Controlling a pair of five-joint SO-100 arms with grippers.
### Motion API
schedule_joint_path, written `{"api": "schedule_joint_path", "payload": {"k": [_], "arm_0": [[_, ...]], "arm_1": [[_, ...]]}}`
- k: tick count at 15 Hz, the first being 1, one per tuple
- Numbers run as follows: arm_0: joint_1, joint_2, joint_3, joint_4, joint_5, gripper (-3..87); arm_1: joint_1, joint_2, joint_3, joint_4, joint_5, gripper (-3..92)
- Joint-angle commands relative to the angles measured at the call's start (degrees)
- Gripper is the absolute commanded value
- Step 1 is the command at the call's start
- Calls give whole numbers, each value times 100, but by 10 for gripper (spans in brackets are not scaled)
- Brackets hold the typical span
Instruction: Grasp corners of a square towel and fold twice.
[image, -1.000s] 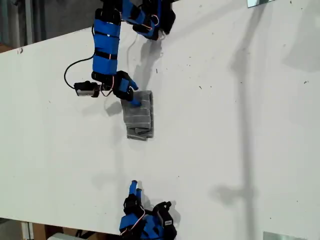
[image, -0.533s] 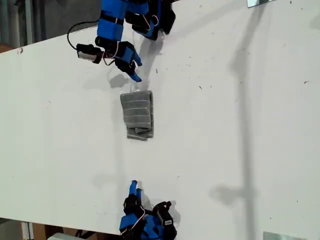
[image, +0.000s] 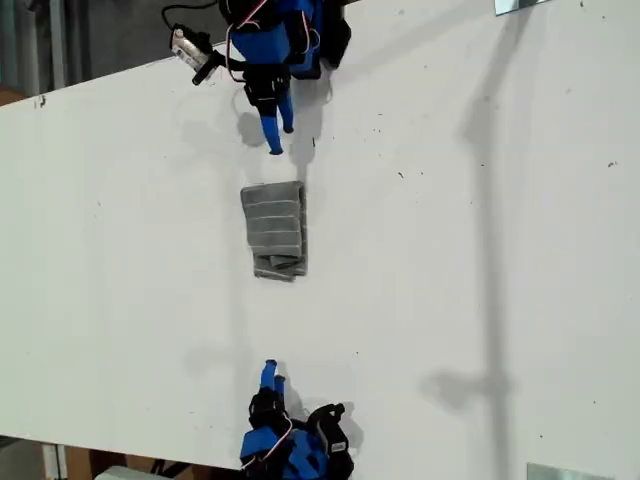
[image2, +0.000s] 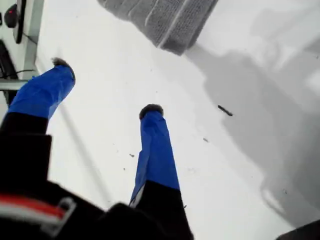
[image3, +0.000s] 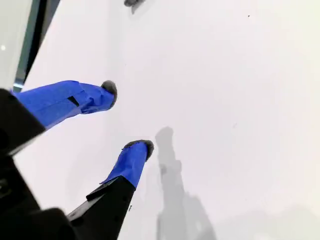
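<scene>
Gripper (image2: 106, 90): jaws stood apart, empty, above the table (image2: 240, 165).
Towel (image2: 165, 20): folded, ahead of the tips, seemingly not touching them.

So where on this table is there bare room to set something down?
Nearly everywhere. The table is bare from the folded towel toward the exterior view's right, and, with less room, toward its left. Tighter spots: the strip between the towel and my first gripper above it, and my second gripper at the lower edge.
</scene>
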Motion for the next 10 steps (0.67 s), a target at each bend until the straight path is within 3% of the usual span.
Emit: {"api": "schedule_joint_path", "payload": {"k": [1, 2, 4, 6, 7, 10], "arm_0": [[519, 44, 158, 44, -536, 153], [879, 44, 185, 26, -580, 142], [1195, 53, 193, 0, 88, 142], [1274, 53, 202, -9, 334, 142], [1266, 53, 202, -18, 826, 142], [1266, 53, 202, -18, 826, 142]], "arm_1": [[-457, 18, 167, 527, 1819, 244], [-826, 18, 185, 519, 1749, 258], [-1063, 18, 176, 659, 1028, 257], [-984, 18, 176, 677, 984, 255], [-949, 18, 176, 677, 984, 255], [-923, 18, 176, 677, 984, 255]]}}
